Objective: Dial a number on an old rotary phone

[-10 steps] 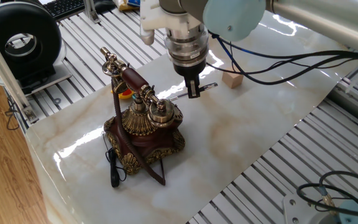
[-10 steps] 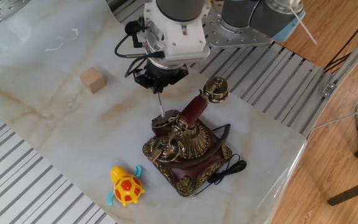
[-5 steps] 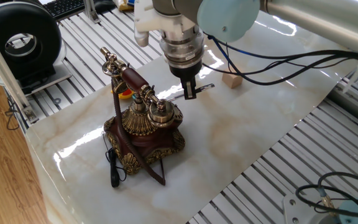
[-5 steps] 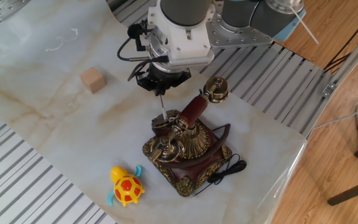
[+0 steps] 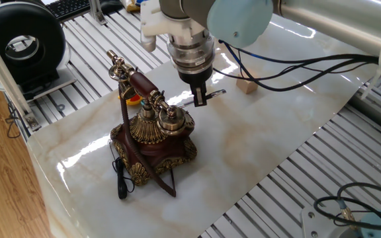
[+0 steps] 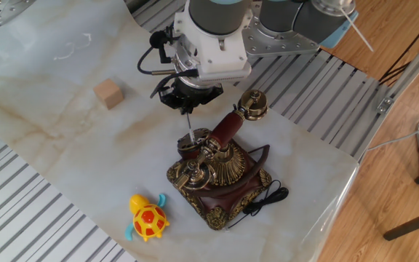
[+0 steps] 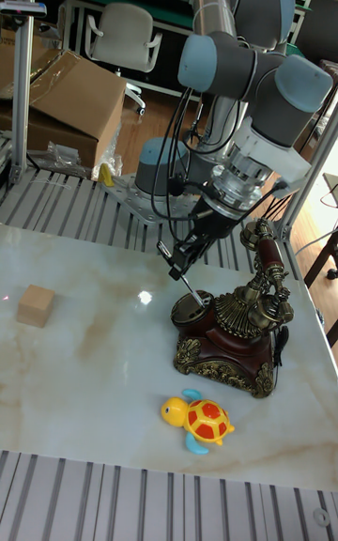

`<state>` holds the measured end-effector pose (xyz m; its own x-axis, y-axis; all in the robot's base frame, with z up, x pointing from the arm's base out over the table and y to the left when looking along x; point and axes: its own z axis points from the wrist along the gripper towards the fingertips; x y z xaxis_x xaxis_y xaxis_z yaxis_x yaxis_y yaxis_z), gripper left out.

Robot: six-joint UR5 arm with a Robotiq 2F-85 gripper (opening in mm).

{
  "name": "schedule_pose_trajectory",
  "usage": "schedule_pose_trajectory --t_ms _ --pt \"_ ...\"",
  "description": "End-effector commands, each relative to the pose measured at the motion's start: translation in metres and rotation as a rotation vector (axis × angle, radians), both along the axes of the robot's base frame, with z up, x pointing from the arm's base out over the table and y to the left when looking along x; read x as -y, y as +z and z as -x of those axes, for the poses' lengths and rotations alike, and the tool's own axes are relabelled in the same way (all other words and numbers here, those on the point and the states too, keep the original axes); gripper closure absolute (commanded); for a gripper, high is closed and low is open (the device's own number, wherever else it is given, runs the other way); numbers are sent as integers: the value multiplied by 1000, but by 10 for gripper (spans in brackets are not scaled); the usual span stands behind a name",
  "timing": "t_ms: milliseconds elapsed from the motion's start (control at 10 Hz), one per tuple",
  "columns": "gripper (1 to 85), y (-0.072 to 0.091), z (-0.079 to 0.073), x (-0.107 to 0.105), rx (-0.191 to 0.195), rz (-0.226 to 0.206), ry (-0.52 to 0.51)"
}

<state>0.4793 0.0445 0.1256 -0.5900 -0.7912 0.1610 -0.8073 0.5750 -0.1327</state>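
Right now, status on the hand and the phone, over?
Hand above the old rotary phone, shut on a thin stick pointing down at it. Handset on cradle. Toy turtle and wooden cube sit apart, not in the way.

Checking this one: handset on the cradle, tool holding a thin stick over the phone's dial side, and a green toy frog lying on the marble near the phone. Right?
Not quite: the toy is a yellow and orange turtle, not a green frog, as the other fixed view shows. The rest holds: the handset rests on the old rotary phone, and the tool holds a thin stick.
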Motion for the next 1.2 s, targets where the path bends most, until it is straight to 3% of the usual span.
schedule_pose_trajectory --t_ms 0,600,900,1100 --pt "843 -4 -5 3 -3 -24 18" --pt "843 -29 -22 11 4 -33 43" --pt "843 -41 -22 17 -17 -15 67" --pt "843 -43 -18 21 -30 -29 80"
